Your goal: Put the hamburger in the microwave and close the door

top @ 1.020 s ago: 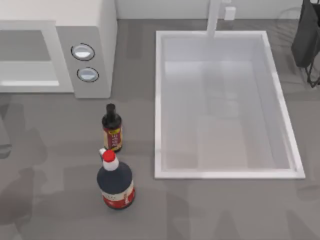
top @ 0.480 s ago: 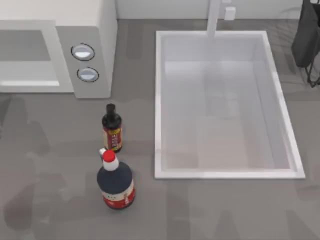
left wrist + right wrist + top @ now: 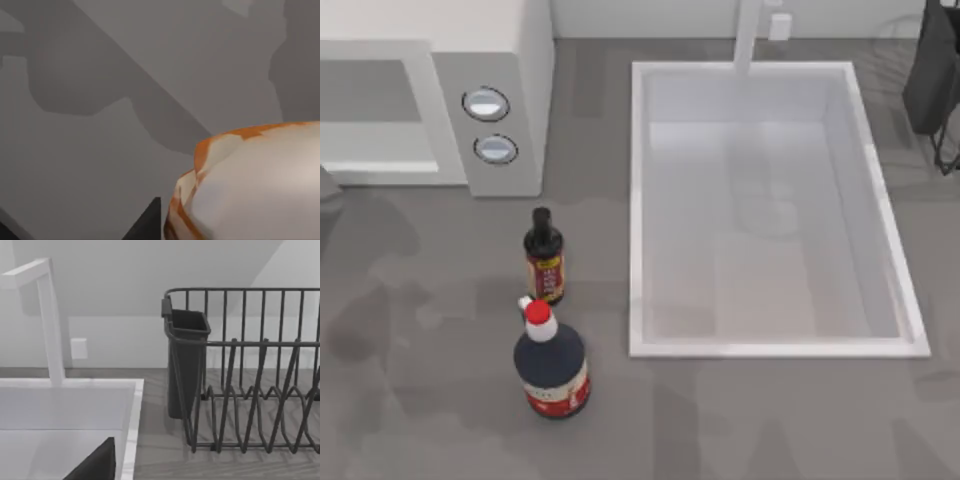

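Note:
The hamburger [image 3: 250, 185], a tan-orange and pale bun, sits very close in the left wrist view, above the grey tabletop. My left gripper [image 3: 235, 230] is shut on it, and one dark finger [image 3: 148, 222] shows beside the bun. The microwave [image 3: 505, 60] stands at the table's back left, with two round silver knobs [image 3: 486, 103] on its grey panel. Left of the knobs its front shows a grey inside and a pale floor. The door is out of view. My right gripper [image 3: 95, 465] hangs well in front of the sink's back right corner, facing a dish rack.
A small dark bottle [image 3: 544, 255] and a big dark bottle with a red cap [image 3: 550, 365] stand in front of the microwave. A white sink basin [image 3: 635, 200] with a tap fills the middle and right. A dark dish rack [image 3: 250, 370] with a cup stands at the back right.
The arm shadows on the table's left side have shifted, and a dark shape has come in at the left edge. The bottles, sink and microwave have not moved.

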